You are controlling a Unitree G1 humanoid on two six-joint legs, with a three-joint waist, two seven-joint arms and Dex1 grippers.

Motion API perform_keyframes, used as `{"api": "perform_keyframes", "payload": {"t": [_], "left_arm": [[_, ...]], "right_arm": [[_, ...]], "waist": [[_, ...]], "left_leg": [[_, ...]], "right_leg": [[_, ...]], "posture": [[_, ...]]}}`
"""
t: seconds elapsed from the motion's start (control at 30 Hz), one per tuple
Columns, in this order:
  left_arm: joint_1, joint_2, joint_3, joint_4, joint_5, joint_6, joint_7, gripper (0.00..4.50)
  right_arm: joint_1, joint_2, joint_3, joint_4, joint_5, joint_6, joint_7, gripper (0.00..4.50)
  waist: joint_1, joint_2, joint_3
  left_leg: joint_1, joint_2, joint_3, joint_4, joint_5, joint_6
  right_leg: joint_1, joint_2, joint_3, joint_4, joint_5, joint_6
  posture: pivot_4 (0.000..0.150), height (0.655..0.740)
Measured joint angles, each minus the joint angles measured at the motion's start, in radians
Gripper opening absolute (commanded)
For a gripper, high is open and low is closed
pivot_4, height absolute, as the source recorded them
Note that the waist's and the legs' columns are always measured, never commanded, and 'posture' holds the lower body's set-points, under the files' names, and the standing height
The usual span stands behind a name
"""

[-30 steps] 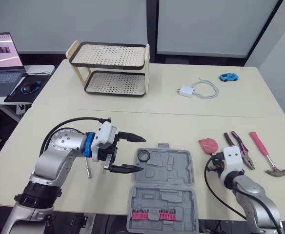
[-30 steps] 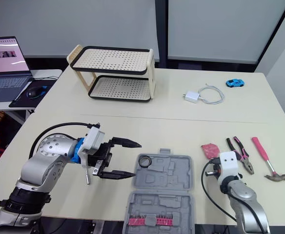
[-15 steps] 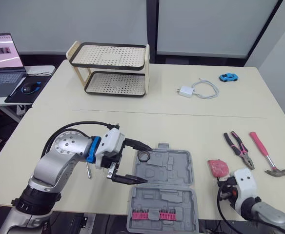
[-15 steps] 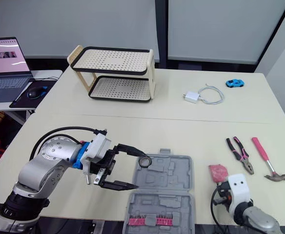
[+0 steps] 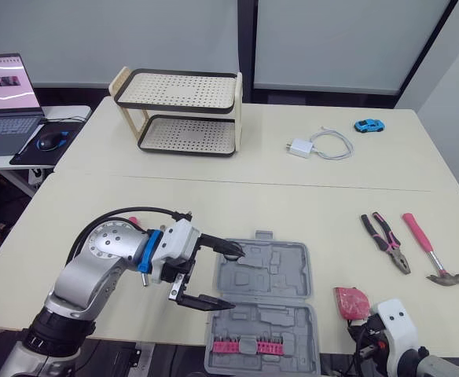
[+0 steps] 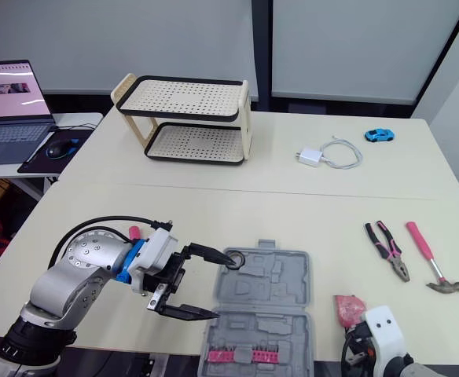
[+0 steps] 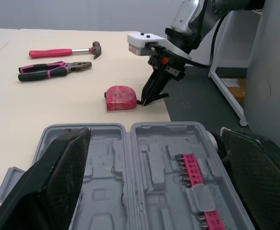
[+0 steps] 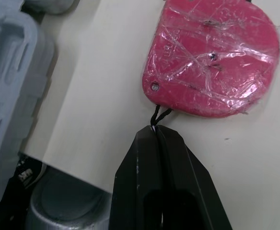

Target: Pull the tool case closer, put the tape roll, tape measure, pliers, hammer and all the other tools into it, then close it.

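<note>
In the left wrist view the tool case (image 7: 145, 163) is cut off by the picture's edge, and the left gripper (image 5: 233, 278) shows there as two dark, blurred shapes. Its upper finger covers part of the tape roll (image 6: 233, 258) in the case. Behind the left arm a small red thing (image 5: 133, 221) peeks out, with too little showing to name it.

The right gripper (image 8: 154, 130) has its jaws hidden under the white wrist housing (image 5: 394, 318) in the head views, where the arm runs off the picture. The right wrist view crops the tape measure (image 8: 212, 57). The laptop (image 5: 1, 102) is cut at the side. The bits in the pink strip (image 5: 245, 345) are too small to tell apart.
</note>
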Motion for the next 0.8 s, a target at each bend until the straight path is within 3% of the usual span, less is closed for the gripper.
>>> {"api": "perform_keyframes", "payload": {"t": [0.7,0.8], "left_arm": [[0.044,0.0,-0.007,0.026,0.008,-0.076,-0.015,4.5],[0.043,0.0,-0.012,0.026,0.009,-0.077,-0.013,4.5]], "right_arm": [[0.013,-0.04,-0.005,-0.024,0.074,0.079,0.02,0.03],[-0.011,-0.002,-0.037,-0.031,0.125,0.121,0.016,0.63]], "waist": [[0.002,0.0,0.0],[0.002,0.0,0.0]], "left_leg": [[0.0,0.0,0.0,0.0,0.0,0.0],[0.0,0.0,0.0,0.0,0.0,0.0]], "right_leg": [[0.0,0.0,0.0,0.0,0.0,0.0],[0.0,0.0,0.0,0.0,0.0,0.0]], "posture": [[0.15,0.735],[0.15,0.735]]}}
